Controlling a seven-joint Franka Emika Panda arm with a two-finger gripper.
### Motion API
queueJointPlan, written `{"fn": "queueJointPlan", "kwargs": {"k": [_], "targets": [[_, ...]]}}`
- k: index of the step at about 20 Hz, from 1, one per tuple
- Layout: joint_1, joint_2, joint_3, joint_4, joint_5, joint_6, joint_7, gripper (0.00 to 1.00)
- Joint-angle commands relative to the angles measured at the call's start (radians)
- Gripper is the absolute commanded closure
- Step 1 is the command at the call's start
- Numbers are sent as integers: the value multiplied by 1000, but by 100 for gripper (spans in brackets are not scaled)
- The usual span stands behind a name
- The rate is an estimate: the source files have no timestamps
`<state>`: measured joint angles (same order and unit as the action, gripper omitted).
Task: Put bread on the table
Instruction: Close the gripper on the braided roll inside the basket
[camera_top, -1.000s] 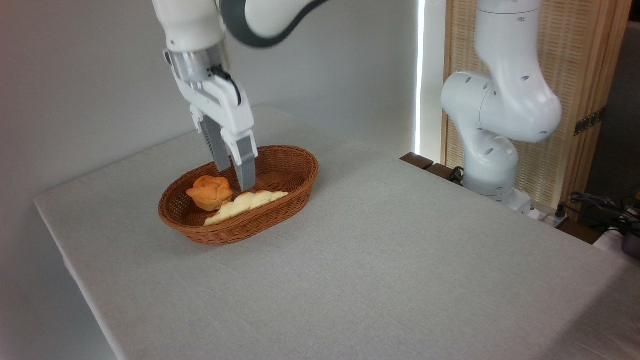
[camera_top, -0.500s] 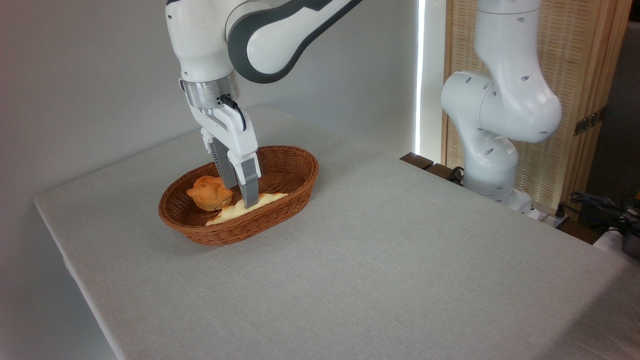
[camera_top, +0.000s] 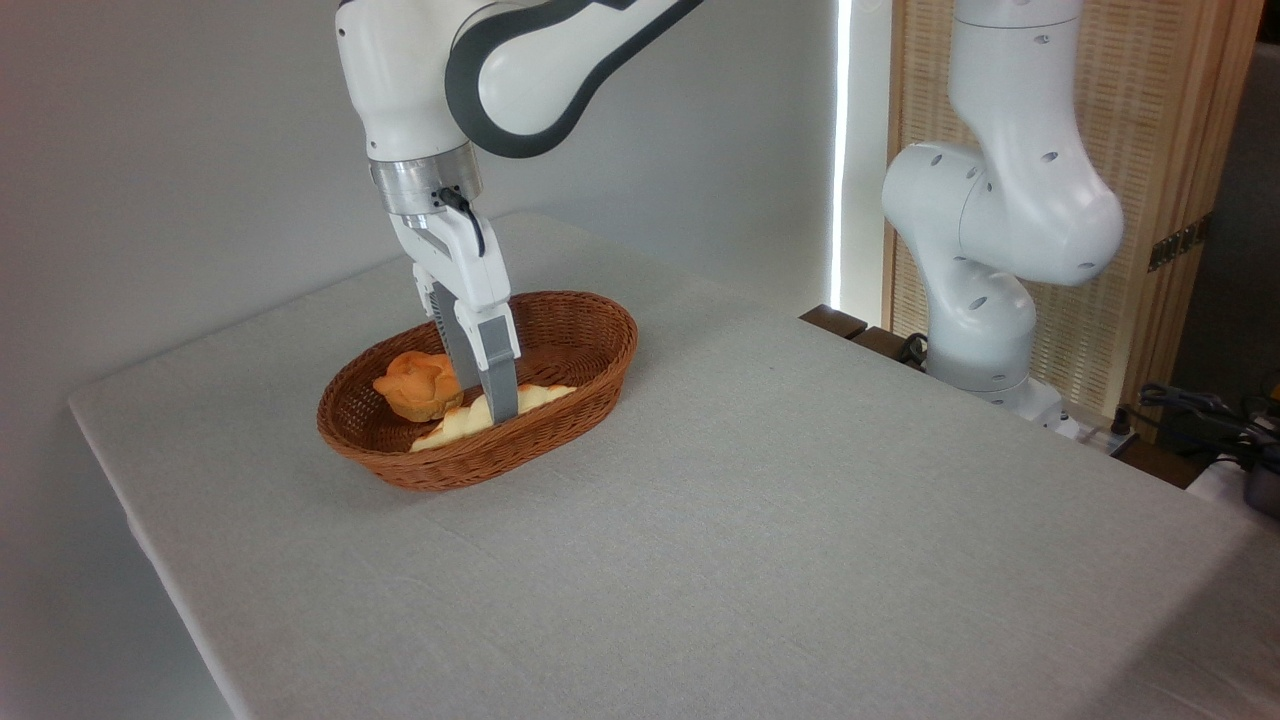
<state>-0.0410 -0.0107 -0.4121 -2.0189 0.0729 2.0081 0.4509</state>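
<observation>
The bread (camera_top: 535, 397), a pale braided loaf with golden patches, lies along the near side of the brown wicker basket (camera_top: 590, 345). My gripper (camera_top: 485, 403) is lowered into the basket over the loaf's middle. Its near finger (camera_top: 500, 385) stands in front of the loaf and the far finger behind it, so the loaf sits between them. The jaws stand apart and the gripper is open. The loaf still rests in the basket. The table (camera_top: 760, 520) has a light grey cloth.
A small orange flower-shaped bun (camera_top: 417, 384) sits in the basket's left half, just left of the fingers. The arm's white base (camera_top: 985, 290) stands past the table's right edge, with cables (camera_top: 1200, 415) beside it.
The gripper came down from above the basket and shifted slightly right, so its fingers now straddle the loaf. The loaf and the bun have hardly moved.
</observation>
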Motion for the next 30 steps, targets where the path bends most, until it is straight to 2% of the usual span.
{"fn": "queueJointPlan", "kwargs": {"k": [1,5,7,8,10,12,30], "targets": [[4,-9,-17,-38,22,29,0,0],[3,-9,-19,-57,22,47,0,15],[4,-9,-19,-57,22,49,0,34],[3,-9,-19,-57,22,49,-1,40],[4,-9,-19,-57,22,49,-1,68],[4,-9,-19,-57,22,49,-1,78],[4,-14,-14,-47,16,40,-5,79]]}}
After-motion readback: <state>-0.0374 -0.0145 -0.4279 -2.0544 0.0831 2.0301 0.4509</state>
